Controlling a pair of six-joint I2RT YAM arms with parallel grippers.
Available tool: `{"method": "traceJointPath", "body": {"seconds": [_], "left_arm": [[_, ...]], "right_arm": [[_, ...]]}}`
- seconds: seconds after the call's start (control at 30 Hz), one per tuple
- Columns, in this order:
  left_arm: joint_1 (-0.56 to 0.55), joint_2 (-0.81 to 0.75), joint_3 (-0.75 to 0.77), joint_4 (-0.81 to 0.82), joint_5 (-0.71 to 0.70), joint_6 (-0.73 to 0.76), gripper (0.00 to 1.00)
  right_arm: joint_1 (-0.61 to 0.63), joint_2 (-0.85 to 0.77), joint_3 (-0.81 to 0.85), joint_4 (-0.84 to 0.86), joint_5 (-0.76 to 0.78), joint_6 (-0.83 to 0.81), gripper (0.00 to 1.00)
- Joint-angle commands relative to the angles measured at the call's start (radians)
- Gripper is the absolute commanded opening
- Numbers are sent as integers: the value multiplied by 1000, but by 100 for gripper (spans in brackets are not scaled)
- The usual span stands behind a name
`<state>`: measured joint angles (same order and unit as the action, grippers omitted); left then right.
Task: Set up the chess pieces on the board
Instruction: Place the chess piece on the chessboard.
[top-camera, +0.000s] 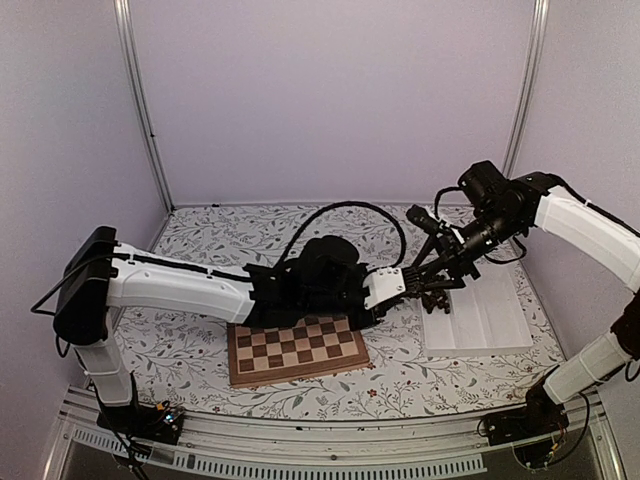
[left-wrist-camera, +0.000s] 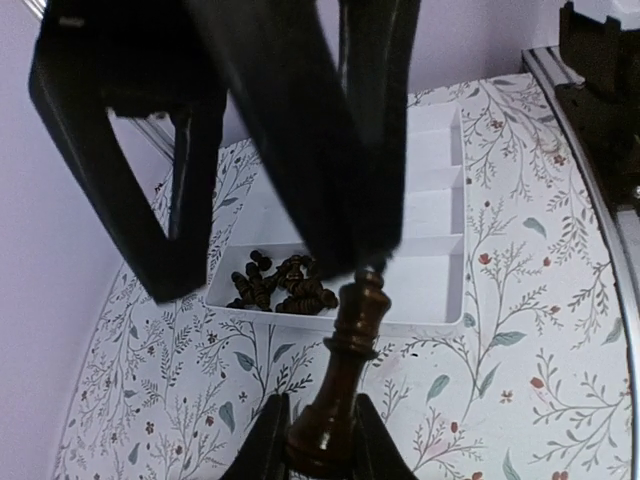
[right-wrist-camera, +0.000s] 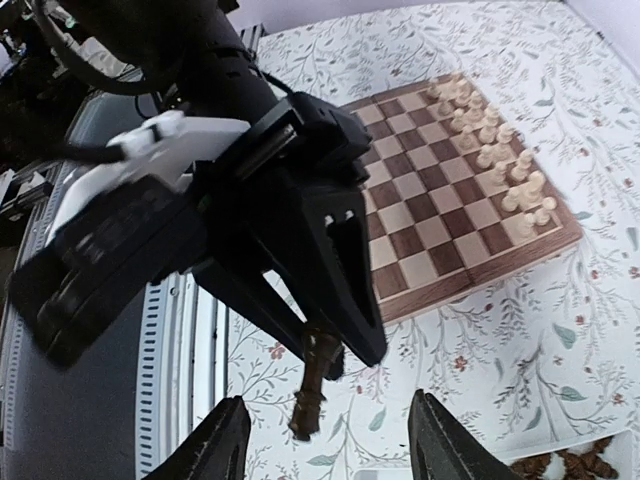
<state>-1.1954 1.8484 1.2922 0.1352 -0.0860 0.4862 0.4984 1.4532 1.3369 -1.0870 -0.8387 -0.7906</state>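
Handover | left gripper (left-wrist-camera: 318, 445) clamped on base of dark chess piece (left-wrist-camera: 350, 345), above table (top-camera: 200, 350) between tray (top-camera: 490, 320) and board (top-camera: 300, 350) | right gripper (right-wrist-camera: 330, 440) jaws wide, clear of it | next: turn it upright, seat squarely on bare edge row

Pretty clearly a robot lab cell. Plain walls (top-camera: 330, 100), aluminium frame posts (top-camera: 143, 100), arms (top-camera: 170, 285) bolted along the table's (top-camera: 190, 350) near edge.

Overhead plus two wrist views.
Overhead looks down from behind; close wrist cameras face each other, sharing one dark chessman (left-wrist-camera: 340, 392).
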Motion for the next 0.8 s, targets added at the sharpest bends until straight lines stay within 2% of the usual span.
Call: {"method": "traceJointPath", "body": {"seconds": [0.0,0.23,0.4,0.77], "left_arm": [[70,-82,-76,207,225,-321,6],[118,-81,-158,499,345,-608,7],[144,-56,-181,634,397,-740,7],[147,-8,-146,660,449,-782,8]], "right_arm": [[-63,-119,16,109,-83,-49,59],[-63,-100,50,135,-203,-56,60],[-49,-77,63,176,-193,-32,59],[-8,-44,89,218,-214,39,57]]}}
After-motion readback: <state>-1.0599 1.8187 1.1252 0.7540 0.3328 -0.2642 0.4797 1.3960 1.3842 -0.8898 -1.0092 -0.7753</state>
